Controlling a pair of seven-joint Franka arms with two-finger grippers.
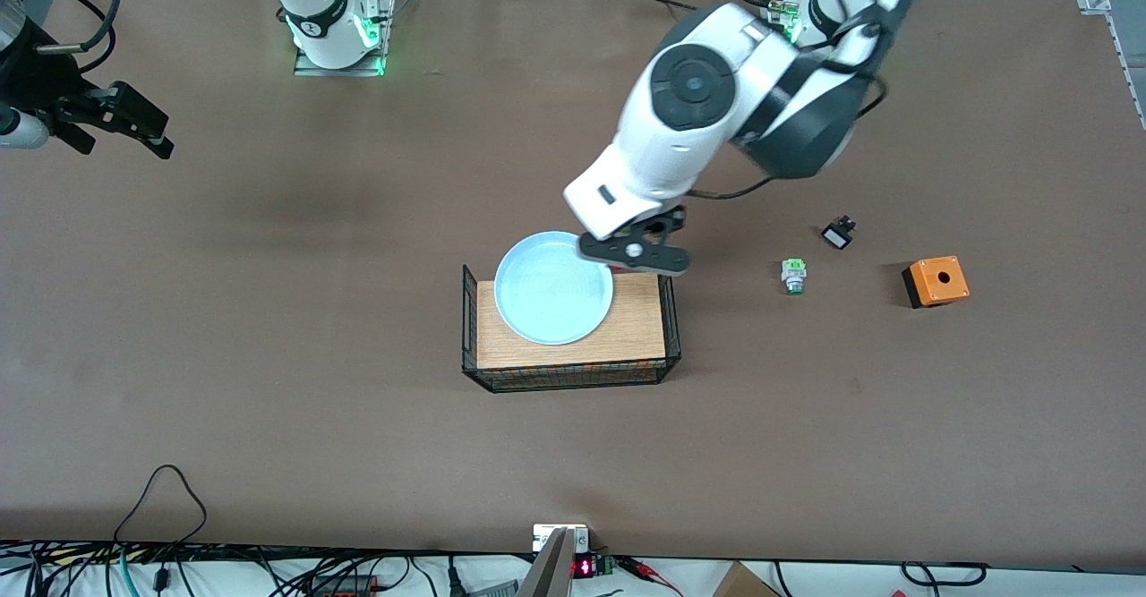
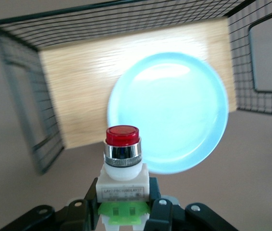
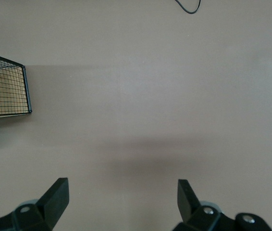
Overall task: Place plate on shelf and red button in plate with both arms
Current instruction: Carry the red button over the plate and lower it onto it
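The pale blue plate [image 1: 553,288] [image 2: 169,113] lies tilted in the wire basket [image 1: 573,378], with its farther rim sticking out past the basket's open farther side. My left gripper [image 1: 637,257] [image 2: 124,204] hangs over that side beside the plate, toward the left arm's end. It is shut on the white-and-green body of the red button [image 2: 122,159], whose red cap points away from the fingers. In the front view the gripper hides the button. My right gripper [image 1: 159,136] [image 3: 123,192] waits open over bare table at the right arm's end, with nothing between its fingers.
The basket [image 2: 30,120] has a wooden floor and black mesh walls. Toward the left arm's end lie a green-and-white button part [image 1: 793,275], a small black part [image 1: 839,234] and an orange box with a hole [image 1: 936,281]. Cables run along the table's near edge.
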